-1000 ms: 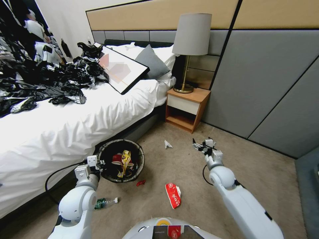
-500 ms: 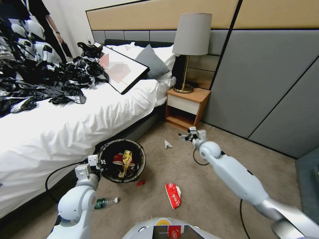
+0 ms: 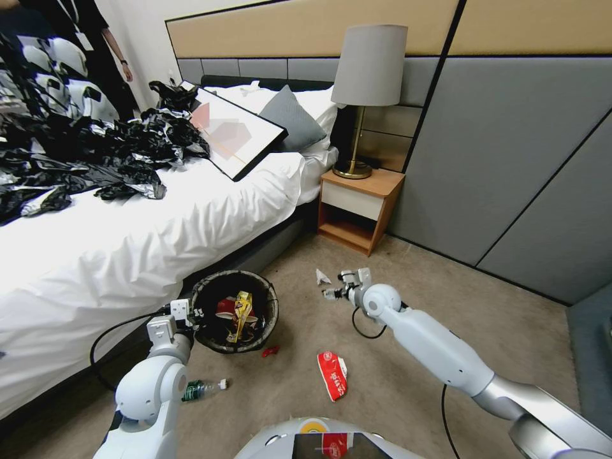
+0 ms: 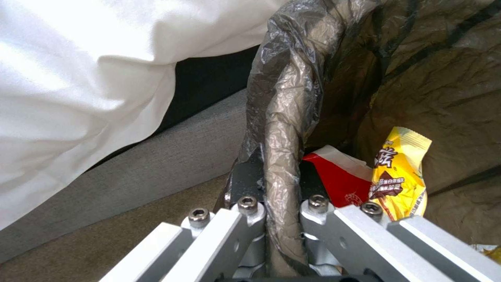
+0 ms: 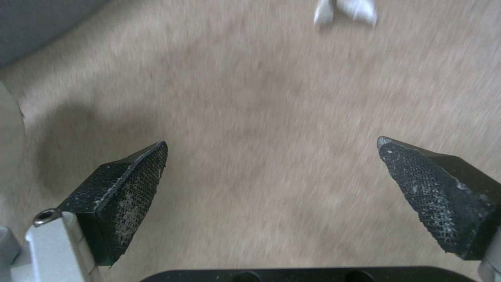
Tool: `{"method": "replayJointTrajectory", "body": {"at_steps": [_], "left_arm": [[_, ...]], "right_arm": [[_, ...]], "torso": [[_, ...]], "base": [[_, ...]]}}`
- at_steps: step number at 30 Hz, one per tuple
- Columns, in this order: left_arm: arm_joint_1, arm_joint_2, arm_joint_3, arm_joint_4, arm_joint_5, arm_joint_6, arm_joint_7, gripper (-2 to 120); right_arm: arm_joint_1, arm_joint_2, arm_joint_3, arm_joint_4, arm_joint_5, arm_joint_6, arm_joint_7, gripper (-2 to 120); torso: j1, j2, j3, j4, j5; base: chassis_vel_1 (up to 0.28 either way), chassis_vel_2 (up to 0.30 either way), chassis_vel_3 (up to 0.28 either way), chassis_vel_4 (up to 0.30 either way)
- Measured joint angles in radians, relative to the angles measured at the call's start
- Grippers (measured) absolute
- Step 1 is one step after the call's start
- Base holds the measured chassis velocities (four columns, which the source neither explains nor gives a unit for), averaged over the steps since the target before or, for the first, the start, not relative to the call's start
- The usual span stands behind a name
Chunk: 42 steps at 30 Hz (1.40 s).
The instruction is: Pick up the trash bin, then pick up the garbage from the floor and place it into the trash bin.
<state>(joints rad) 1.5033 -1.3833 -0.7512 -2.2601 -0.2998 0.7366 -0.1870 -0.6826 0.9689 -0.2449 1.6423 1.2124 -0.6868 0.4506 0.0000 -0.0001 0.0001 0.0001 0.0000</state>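
Now the left pincer [image 4: 271,219] clamps the trash bin [image 3: 234,310] rim; the right pincer [image 5: 276,196], wide open and empty, should centre over the white scrap [image 3: 322,276].

**Left arm clamped, right arm stretched forward**

The left arm is bent close to the body, its left gripper [image 4: 282,219] closed with the jaws pinching the bag-covered rim of the trash bin [image 3: 268,299]. The right arm reaches forward, low over the floor [image 3: 382,395], elbow nearly straight. The right gripper [image 5: 274,176] points downward with its jaws spread wide apart and nothing between them.
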Motion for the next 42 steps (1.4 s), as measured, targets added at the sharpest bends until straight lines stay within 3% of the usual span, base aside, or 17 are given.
{"method": "replayJointTrajectory", "body": {"at_steps": [12, 26, 42], "left_arm": [[-0.008, -0.004, 0.007, 0.024, 0.005, 0.0, 0.002, 0], [-0.012, -0.022, 0.017, 0.049, 0.026, 0.0, 0.015, 0], [-0.015, -0.016, 0.014, 0.053, 0.027, -0.001, 0.02, 0]], "right_arm": [[-0.141, -0.014, 0.013, -0.005, -0.02, 0.009, 0.02, 100], [-0.215, -0.088, 0.032, 0.006, -0.094, 0.024, 0.002, 100], [-0.262, -0.022, 0.01, -0.027, -0.153, 0.042, -0.009, 100]], "torso": [[0.0, 0.0, 0.0, -0.0001, -0.0001], [0.0, 0.0, 0.0, -0.0001, -0.0001], [0.0, 0.0, 0.0, -0.0001, 0.0]], "base": [[0.0, 0.0, 0.0, 0.0], [0.0, 0.0, 0.0, 0.0], [0.0, 0.0, 0.0, 0.0]]}}
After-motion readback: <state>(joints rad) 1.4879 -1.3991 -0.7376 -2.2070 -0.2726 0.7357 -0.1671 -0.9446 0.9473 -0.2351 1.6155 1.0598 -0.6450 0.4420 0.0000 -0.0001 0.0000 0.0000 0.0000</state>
